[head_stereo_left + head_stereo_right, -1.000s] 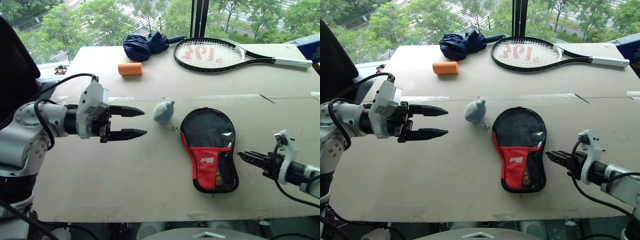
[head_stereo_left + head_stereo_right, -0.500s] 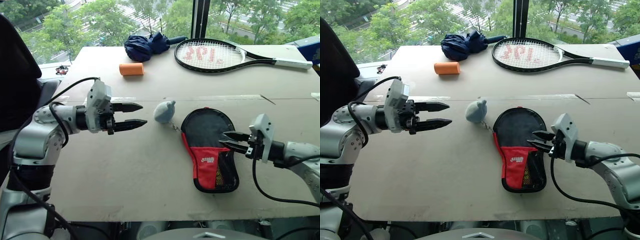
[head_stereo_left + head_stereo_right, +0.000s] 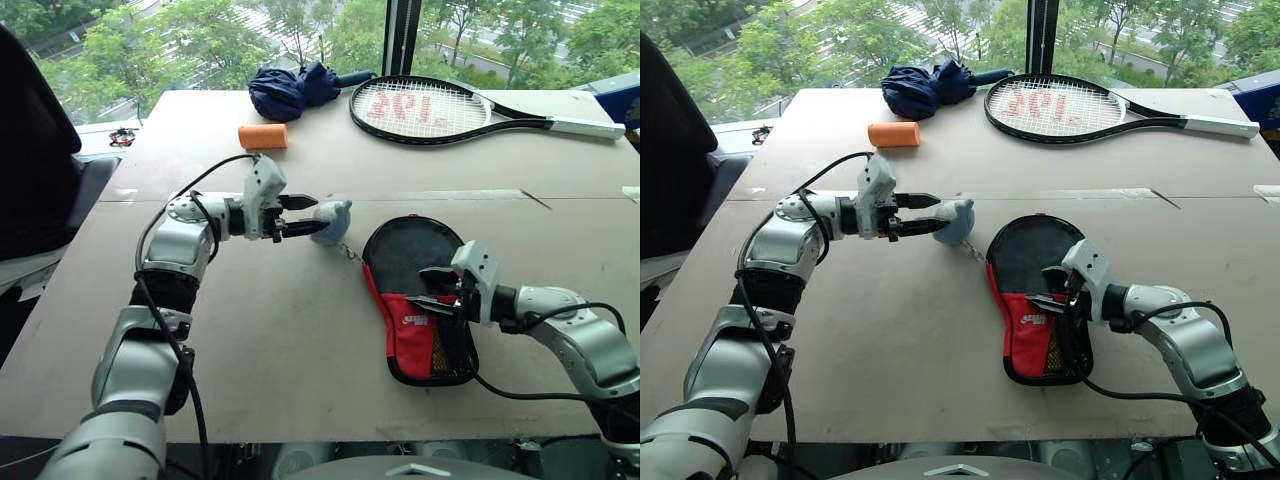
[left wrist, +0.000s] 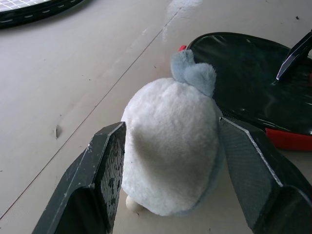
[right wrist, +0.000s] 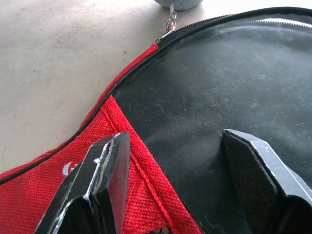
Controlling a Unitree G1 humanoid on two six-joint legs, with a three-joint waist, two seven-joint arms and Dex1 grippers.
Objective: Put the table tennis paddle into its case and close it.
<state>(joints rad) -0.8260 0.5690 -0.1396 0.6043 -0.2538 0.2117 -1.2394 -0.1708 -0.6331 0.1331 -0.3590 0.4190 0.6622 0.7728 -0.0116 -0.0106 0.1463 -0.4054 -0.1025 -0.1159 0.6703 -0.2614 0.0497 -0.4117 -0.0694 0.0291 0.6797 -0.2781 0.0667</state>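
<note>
A: What is the left gripper doing?
B: It is open, one finger on each side of the fluffy fish charm, just left of the case.
A: And the case?
B: It lies flat on the desk. The paddle shows through its clear side.
A: And the right gripper?
B: It is open over the case, holding nothing.
</note>
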